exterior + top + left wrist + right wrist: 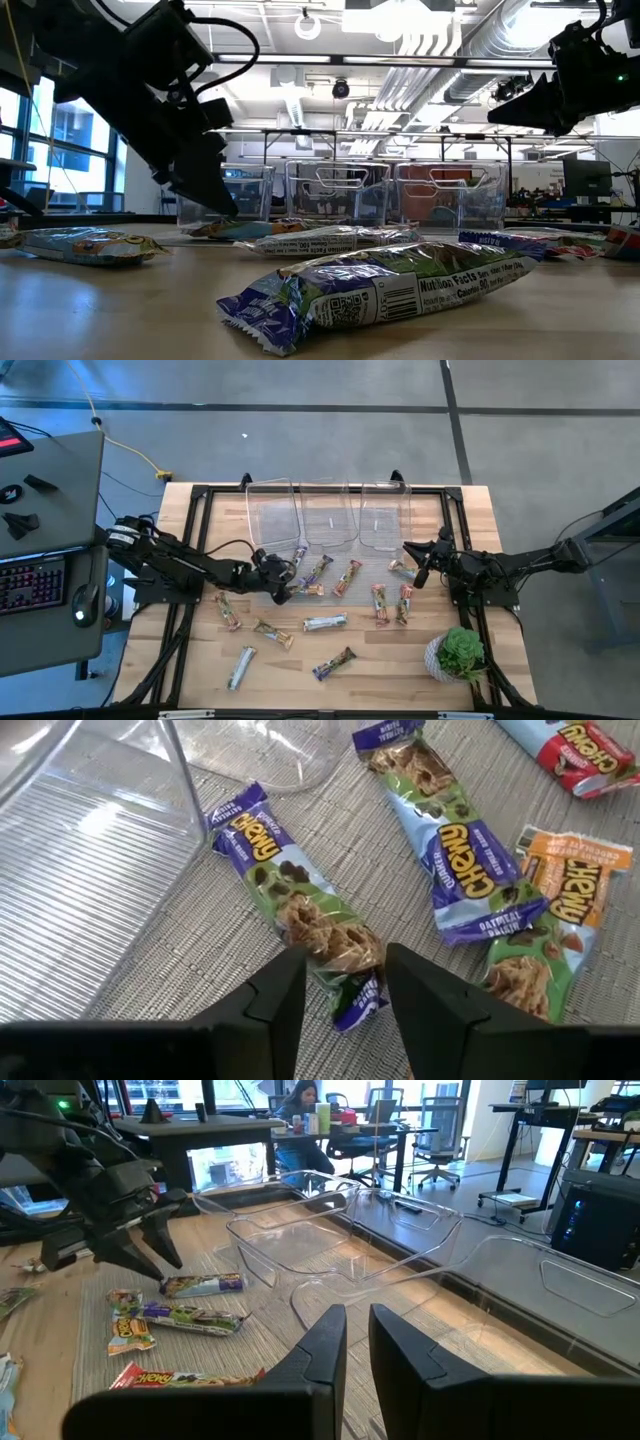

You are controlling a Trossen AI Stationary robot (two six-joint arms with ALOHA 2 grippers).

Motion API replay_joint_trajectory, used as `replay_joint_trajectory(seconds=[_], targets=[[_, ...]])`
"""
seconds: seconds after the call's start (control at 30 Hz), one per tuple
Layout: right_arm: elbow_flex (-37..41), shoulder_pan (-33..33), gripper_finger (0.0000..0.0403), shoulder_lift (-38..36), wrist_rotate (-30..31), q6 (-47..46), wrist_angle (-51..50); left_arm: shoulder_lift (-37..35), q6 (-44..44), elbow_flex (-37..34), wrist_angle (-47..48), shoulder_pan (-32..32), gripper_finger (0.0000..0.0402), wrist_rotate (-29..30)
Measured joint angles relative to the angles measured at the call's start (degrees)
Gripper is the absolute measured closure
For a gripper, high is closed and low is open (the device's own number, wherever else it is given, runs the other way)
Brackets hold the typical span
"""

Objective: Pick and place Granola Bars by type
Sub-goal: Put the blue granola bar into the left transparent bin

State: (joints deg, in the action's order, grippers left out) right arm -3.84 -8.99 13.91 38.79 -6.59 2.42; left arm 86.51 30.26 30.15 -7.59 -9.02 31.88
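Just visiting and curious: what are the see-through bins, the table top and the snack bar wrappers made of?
The bins look like clear hard plastic: you see the mat through them, and their rims catch glints. The table top looks like pale wood in jointed strips, a smooth butcher-block look. The snack bar wrappers seem to be glossy printed film, maybe foil-lined: they crinkle, shine, and have crimped ends.

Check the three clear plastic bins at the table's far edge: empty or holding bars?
Empty. All three clear plastic bins show bare bottoms from above; the foil-wrapped granola bars lie outside on the table.
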Motion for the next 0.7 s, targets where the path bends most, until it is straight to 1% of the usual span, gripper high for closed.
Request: replay_joint_trajectory(seconds=[0.13, 0.27, 0.43, 0.57, 0.7], targets=[[0.0, 0.0, 0.0371, 0.0, 0.02, 0.0, -0.02, 1.75, 1.16, -0.01, -0.13, 0.0, 0.0268, -0.13], [0.0, 0.01, 0.0371, 0.0, 0.02, 0.08, -0.02, 5.02, 3.25, 0.02, -0.49, 0.0, 0.0268, -1.03], [0.0, 0.0, 0.0371, 0.0, 0.02, 0.05, -0.04, 7.45, 5.24, 0.26, -1.03, -0.11, 0.0271, 1.09], [0.0, 0.0, 0.0371, 0.0, 0.0, 0.02, -0.04, 7.56, 5.14, 0.23, -1.63, -0.13, 0.0295, 1.79], [0.0, 0.01, 0.0371, 0.0, 0.0, 0.03, -0.04, 7.7, 4.03, 0.15, -3.37, -0.07, 0.034, 1.64]])
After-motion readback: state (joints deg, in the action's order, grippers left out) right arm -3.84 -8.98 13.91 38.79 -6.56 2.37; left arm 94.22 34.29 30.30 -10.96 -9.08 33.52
